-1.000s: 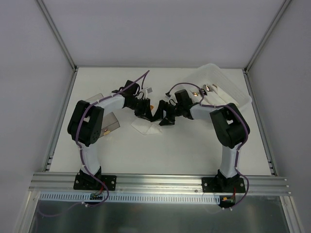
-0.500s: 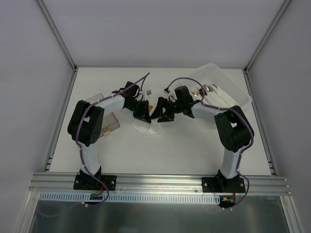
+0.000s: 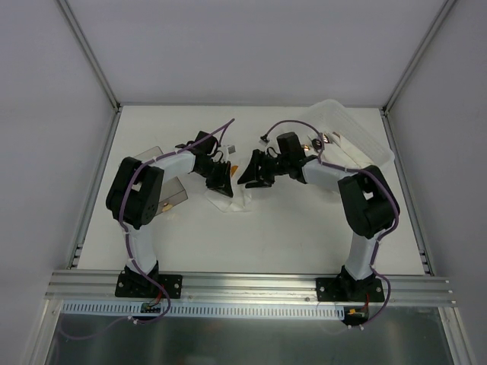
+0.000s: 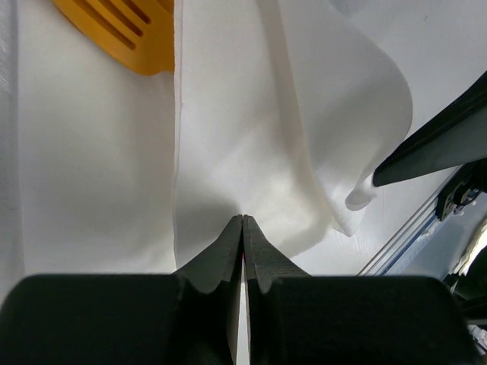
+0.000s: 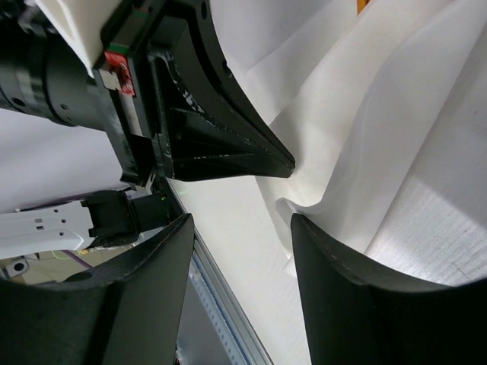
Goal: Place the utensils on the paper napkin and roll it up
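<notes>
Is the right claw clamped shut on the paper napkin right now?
No, the right claw stands wide open with a clear gap between its two sides, so the paper napkin is not pinched by it.

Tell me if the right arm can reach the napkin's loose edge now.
Probably yes: the right gripper is open with the curled edge of the paper napkin just ahead of it, nothing between; the left gripper pinching alongside leaves little room.
</notes>
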Available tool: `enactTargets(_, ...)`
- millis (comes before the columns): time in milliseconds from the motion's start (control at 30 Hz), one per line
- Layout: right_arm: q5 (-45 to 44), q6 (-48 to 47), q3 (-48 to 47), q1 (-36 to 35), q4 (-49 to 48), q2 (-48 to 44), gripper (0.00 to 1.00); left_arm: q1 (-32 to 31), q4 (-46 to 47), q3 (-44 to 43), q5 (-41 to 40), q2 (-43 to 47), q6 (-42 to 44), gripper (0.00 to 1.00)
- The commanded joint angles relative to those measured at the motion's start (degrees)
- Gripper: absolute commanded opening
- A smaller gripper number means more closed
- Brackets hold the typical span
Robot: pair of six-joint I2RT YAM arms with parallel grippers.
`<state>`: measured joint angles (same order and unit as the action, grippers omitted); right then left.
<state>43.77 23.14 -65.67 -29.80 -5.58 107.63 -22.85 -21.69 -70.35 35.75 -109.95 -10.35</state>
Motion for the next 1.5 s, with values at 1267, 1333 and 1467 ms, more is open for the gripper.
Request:
enactTargets(1267, -5.54, 6.13, 3.44, -1.31, -3.47, 1.7, 0.02, 0.0, -1.16, -0.32, -1.91, -0.7, 1.03, 0.01)
enactTargets(1333, -5.62, 6.13, 3.62, -1.66, -3.21, 1.96, 0.02, 0.0, -1.16, -0.49, -2.0, -0.7, 1.03, 0.01)
enactTargets(1467, -6.59, 4.64, 3.18, -2.28, -0.05, 3.28, 0.04, 0.17, -1.16, -0.76, -2.35, -0.09, 0.59, 0.02)
